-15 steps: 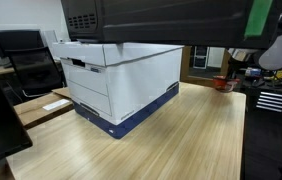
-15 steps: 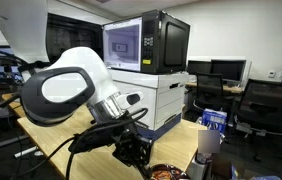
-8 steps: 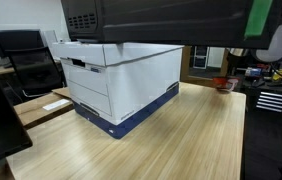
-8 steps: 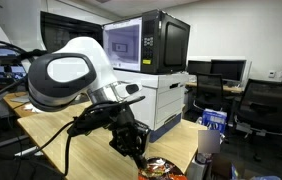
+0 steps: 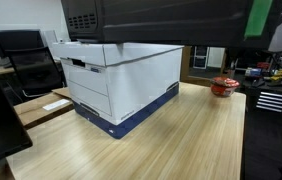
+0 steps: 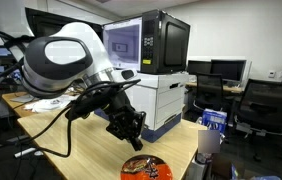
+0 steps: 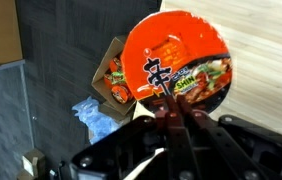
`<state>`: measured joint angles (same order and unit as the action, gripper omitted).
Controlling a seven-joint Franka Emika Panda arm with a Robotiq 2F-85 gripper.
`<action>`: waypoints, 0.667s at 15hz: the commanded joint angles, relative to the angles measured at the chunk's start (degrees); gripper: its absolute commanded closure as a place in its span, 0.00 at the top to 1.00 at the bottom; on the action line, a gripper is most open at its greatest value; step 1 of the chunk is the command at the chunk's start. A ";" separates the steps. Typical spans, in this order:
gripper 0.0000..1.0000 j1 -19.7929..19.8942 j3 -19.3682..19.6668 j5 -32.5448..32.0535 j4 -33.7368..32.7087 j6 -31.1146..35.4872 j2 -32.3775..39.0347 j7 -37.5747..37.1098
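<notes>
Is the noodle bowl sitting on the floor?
No, in an exterior view the orange noodle bowl stands on the wooden table, near its far edge.

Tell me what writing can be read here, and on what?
"辛": big black character on the red lid of the noodle bowl.
Smaller print on that lid: too blurred to read.
Print on the orange noodle cups in the box beside it: blurred.
Marking on the microwave door: too small.

The noodle bowl has an orange-red lid with black characters (plus a noodle picture flecked green). The gripper is black. The box is white with a navy base. The tabletop is pale wood grain.
</notes>
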<state>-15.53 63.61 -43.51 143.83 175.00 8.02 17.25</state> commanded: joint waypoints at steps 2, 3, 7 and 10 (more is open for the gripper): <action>0.04 -4.97 7.08 -10.66 0.27 3.33 -1.88 -4.72; 0.32 -5.59 8.10 -12.35 0.25 3.39 -2.08 -5.05; 0.53 -7.74 12.34 -18.76 0.62 3.37 -1.69 -6.80; 0.71 -8.83 14.45 -22.12 1.71 0.62 -2.77 -6.43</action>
<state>-22.56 75.46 -61.98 144.13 177.49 6.70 11.87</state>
